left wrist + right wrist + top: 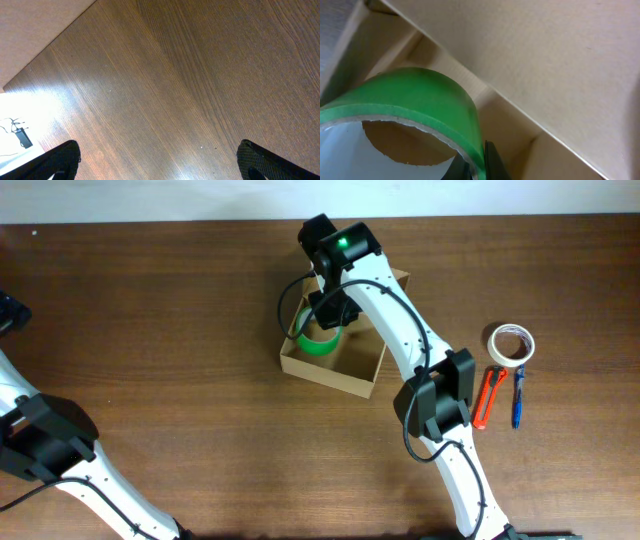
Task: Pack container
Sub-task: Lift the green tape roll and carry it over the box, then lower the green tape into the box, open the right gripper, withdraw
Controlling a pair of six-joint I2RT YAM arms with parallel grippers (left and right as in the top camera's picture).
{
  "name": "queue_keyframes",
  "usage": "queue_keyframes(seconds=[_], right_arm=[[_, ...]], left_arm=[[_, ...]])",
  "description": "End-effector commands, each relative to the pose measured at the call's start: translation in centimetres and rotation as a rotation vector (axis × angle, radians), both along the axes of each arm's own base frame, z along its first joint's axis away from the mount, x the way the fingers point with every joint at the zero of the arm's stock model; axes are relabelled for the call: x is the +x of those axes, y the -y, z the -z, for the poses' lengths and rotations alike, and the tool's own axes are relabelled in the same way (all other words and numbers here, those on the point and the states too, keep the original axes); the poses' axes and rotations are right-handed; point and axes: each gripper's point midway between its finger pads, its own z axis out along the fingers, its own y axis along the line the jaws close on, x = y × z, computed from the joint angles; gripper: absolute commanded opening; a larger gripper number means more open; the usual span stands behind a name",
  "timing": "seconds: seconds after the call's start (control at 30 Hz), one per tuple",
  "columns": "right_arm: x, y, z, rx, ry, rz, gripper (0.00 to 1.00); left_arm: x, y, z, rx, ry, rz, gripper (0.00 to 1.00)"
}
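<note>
The container [352,378] is an open tan cardboard box at the table's centre. My right gripper [330,315] reaches down into its left part and is shut on the wall of a green tape roll [318,343]. In the right wrist view the green tape roll [420,100] fills the lower left, with my right gripper's fingers [479,162] pinching its rim, one inside and one outside, and the box's inner walls [530,60] behind it. My left gripper [160,160] is open and empty over bare wood at the far left.
A white tape roll [511,343] lies at the right. A red-handled tool [488,396] and a blue pen [518,397] lie beside it. The table's far-left edge [45,47] shows in the left wrist view.
</note>
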Motion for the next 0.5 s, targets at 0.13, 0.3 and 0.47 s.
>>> queue_keyframes(seconds=[0.13, 0.3, 0.47], right_arm=[[-0.1, -0.6, 2.1, 0.004, -0.028, 0.004, 0.04], [-0.1, -0.2, 3.4, -0.010, -0.037, 0.008, 0.04], [0.3, 0.3, 4.4, -0.012, -0.041, 0.021, 0.04]], left_arm=[[-0.3, 0.1, -0.9, 0.008, 0.021, -0.016, 1.00], [-0.3, 0.1, -0.9, 0.008, 0.021, -0.016, 1.00], [-0.3, 0.1, -0.9, 0.008, 0.021, -0.016, 1.00]])
